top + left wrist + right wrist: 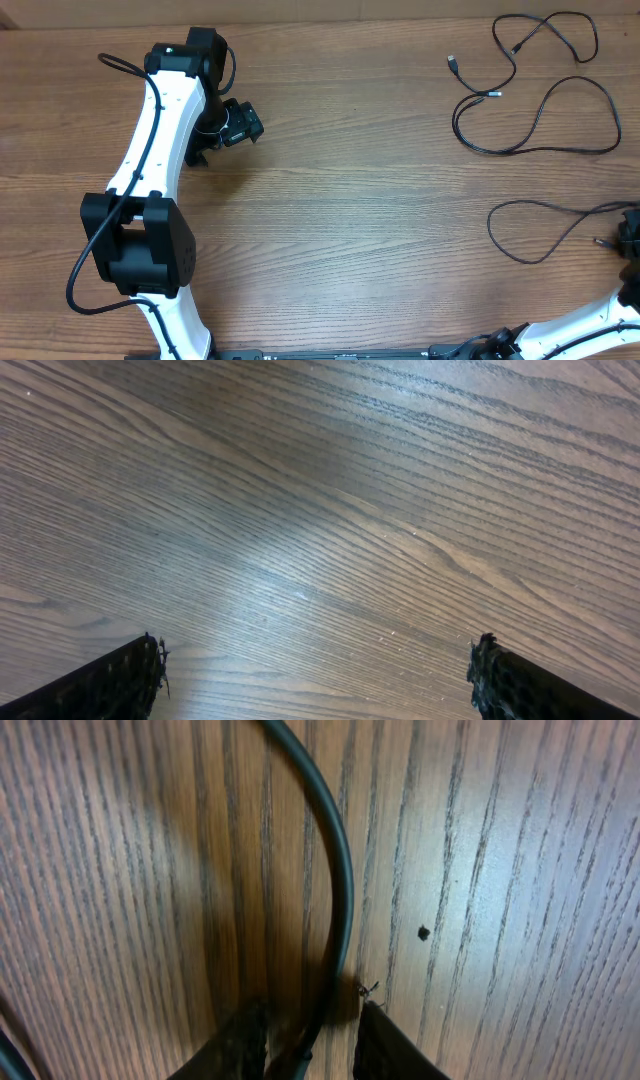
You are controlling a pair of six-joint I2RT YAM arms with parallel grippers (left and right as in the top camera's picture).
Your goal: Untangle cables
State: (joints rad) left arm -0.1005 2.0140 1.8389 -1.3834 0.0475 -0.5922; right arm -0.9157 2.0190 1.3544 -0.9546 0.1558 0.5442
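At the right edge of the tabletop (350, 200), the right hand (310, 1040) sits low on one black cable (342, 870), its fingers (240, 1045) close on either side; whether they pinch it yet I cannot tell. A good grip takes the cord alone, squarely between the pads, clear of the wood. Given its open loop, a slow, low drag should straighten it without swinging into the other cables (456, 125), laid apart farther back. The left hand (320, 685) hangs wide apart over bare wood.
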